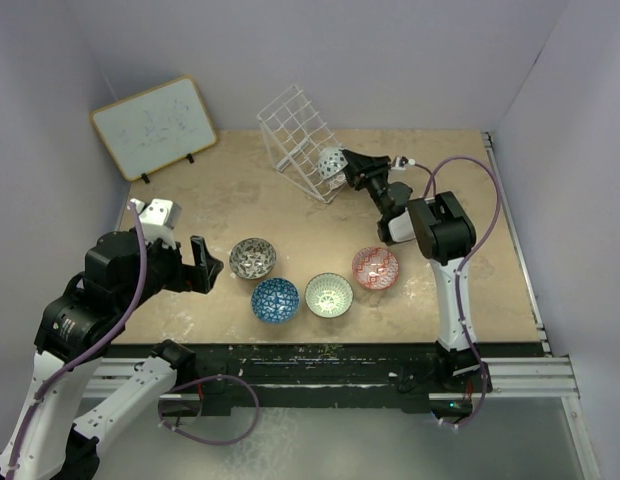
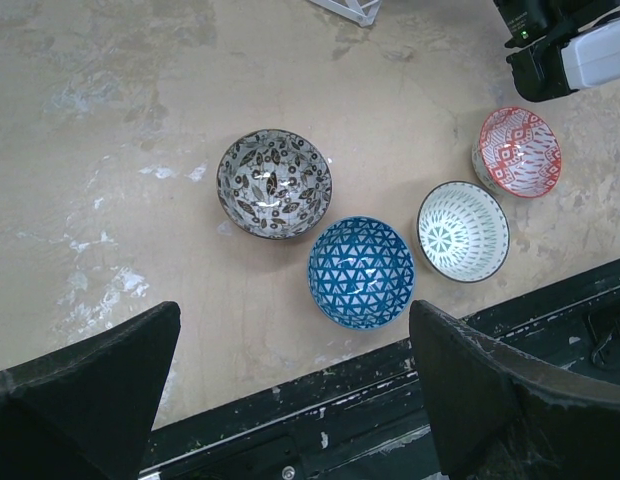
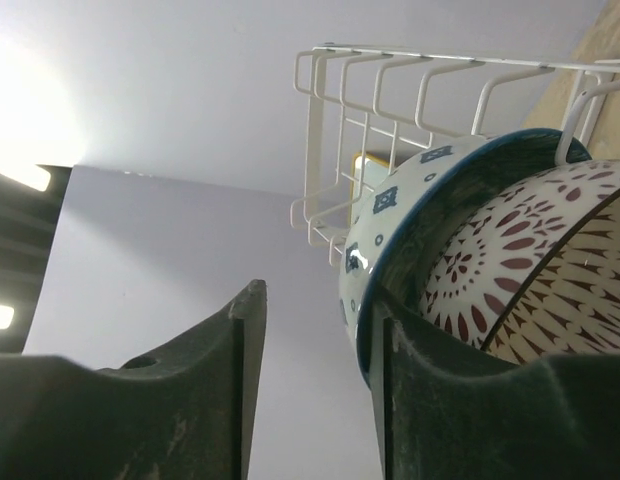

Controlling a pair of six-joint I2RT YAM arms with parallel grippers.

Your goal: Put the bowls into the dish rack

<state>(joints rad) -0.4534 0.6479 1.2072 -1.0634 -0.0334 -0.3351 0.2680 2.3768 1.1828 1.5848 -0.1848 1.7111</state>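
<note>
The white wire dish rack [image 1: 295, 135] stands tilted at the back middle. A white bowl [image 1: 331, 163] with blue marks outside, beside a red-brown patterned bowl, rests in its lower right end. My right gripper [image 1: 346, 165] is open at that bowl. In the right wrist view one finger is inside the bowl [image 3: 410, 210] against its rim, the other is outside with a gap, and the rack's wires [image 3: 311, 140] are behind. On the table lie the grey-silver bowl [image 1: 253, 258], dark blue bowl [image 1: 275, 300], green-white bowl [image 1: 329, 295] and red bowl [image 1: 375, 268]. My left gripper [image 1: 205, 265] is open and empty, left of the grey bowl.
A wood-framed whiteboard [image 1: 155, 125] leans at the back left. Walls close the table on three sides. The black front edge [image 2: 390, 400] runs just below the dark blue bowl [image 2: 361, 271]. The right arm [image 1: 435, 235] stands to the right of the red bowl.
</note>
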